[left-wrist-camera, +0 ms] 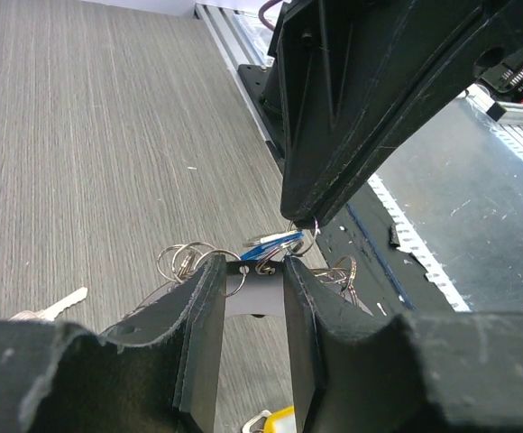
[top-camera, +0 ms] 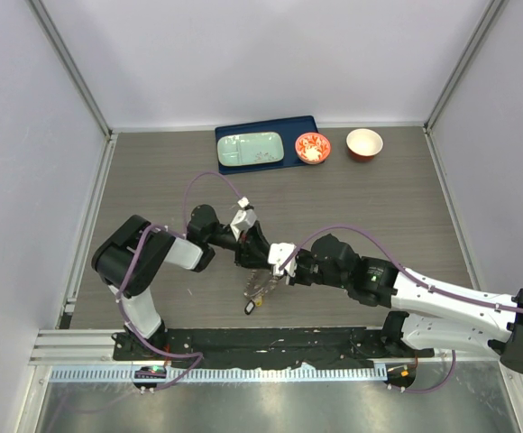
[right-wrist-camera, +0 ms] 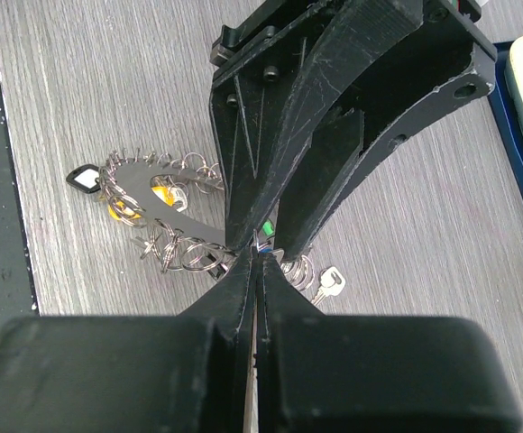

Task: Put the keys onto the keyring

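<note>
The keyring [right-wrist-camera: 167, 209] sat near the front-centre of the table [top-camera: 379, 207], between the two arms. It was a flat grey piece w/ a toothed rim, hung all round w/ small wire rings and keys [right-wrist-camera: 185, 253]. Yellow heads [right-wrist-camera: 122, 209] showed through its hole, a black tag [right-wrist-camera: 84, 178] lay at its far end and a silver key [right-wrist-camera: 329, 284] lay just beside it on the wood. The left gripper [left-wrist-camera: 254, 266] was closing on the ring's edge between its fingers – narrow gap, filled by the grey plate. The right gripper [right-wrist-camera: 255, 262] met it tip to tip; its fingers were pressed together w/ no visible gap, and a thin wire loop [left-wrist-camera: 313, 231] stuck out at the tip, w/ a blue key [left-wrist-camera: 275, 242] just under it. A bit of green [right-wrist-camera: 266, 227] showed btwn the left fingers. Well apart at the back – a blue tray [top-camera: 270, 124] holding a pale green plate [top-camera: 250, 150], a red-and-white bowl [top-camera: 313, 148] at the tray's right edge, and a 2nd bowl [top-camera: 364, 143] on the table beside it.
</note>
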You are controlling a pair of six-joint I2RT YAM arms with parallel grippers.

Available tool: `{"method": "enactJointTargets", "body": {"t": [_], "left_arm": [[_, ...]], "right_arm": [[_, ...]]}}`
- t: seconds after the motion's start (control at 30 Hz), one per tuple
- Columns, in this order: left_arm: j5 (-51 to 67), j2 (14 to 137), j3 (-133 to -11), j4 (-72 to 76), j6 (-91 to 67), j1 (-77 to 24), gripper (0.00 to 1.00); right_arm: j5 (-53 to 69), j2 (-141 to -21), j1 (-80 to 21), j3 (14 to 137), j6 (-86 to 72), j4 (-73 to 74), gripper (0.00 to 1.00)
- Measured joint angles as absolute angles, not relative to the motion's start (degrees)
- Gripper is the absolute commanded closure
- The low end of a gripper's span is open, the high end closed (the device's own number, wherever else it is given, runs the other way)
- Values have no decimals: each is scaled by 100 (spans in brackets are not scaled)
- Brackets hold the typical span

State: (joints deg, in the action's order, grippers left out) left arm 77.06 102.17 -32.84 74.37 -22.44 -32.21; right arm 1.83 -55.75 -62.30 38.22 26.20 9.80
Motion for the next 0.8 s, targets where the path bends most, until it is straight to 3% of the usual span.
{"method": "enactJointTargets", "body": {"t": [0.07, 0.1, 0.17, 0.43, 0.8], "left_arm": [[7697, 10217, -3284, 7437, -2255, -3232, 78], [7695, 10217, -3284, 7437, -2261, -3236, 90], [7695, 10217, -3284, 7437, -2283, -3236, 100], [7435, 10099, -3183, 7474, -2410, -3170, 100], [5918, 8750, -2252, 7496, -2648, -2812, 100]], "right_arm": [[185, -5575, -6230, 3822, 2617, 980, 99], [185, -5575, -6230, 3822, 2620, 980, 99], [185, -5575, -6230, 3822, 2617, 982, 99], [80, -5505, -6230, 3822, 2611, 1048, 99], [-80, -5328, -6250, 3822, 2550, 1074, 99]]}}
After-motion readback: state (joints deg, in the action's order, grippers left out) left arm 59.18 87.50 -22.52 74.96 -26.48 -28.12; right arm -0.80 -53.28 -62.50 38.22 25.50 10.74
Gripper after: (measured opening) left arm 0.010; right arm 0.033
